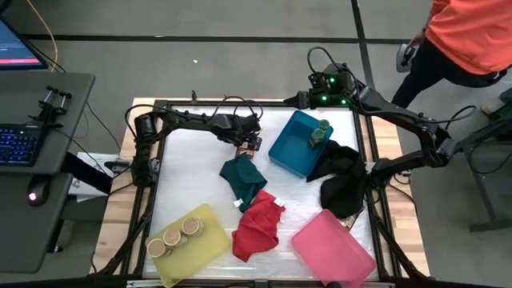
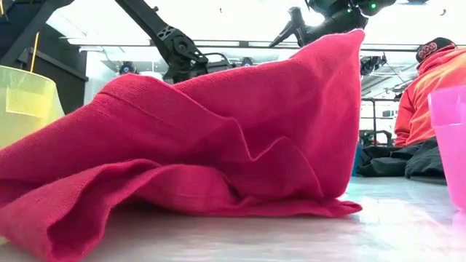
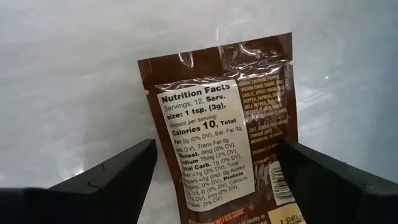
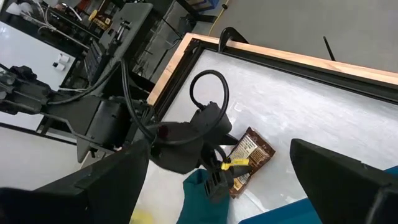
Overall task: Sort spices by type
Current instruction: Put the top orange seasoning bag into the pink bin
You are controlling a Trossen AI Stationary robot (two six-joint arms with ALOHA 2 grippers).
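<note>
A brown packet [image 3: 230, 124] lies flat on the white table, label side up, near the far middle [image 1: 257, 144]. My left gripper [image 3: 214, 180] points steeply down over it, open, one finger on either side of the packet's lower part and a gap on the left only. The right wrist view shows the same packet [image 4: 254, 148] under that gripper. Two green-lidded jars are in the blue tray [image 1: 290, 152]. Three tan-lidded jars [image 1: 174, 237] stand in the yellow tray [image 1: 204, 248]. My right gripper [image 1: 320, 88] hangs open above the blue tray's far corner, holding nothing.
A green cloth [image 1: 242, 178] lies just nearer than the packet. A red cloth [image 1: 256, 226] and a pink tray [image 1: 334, 250] lie toward the near edge. A black cloth [image 1: 344, 182] is draped beside the blue tray. A person in orange [image 1: 472, 32] stands beyond the far right corner.
</note>
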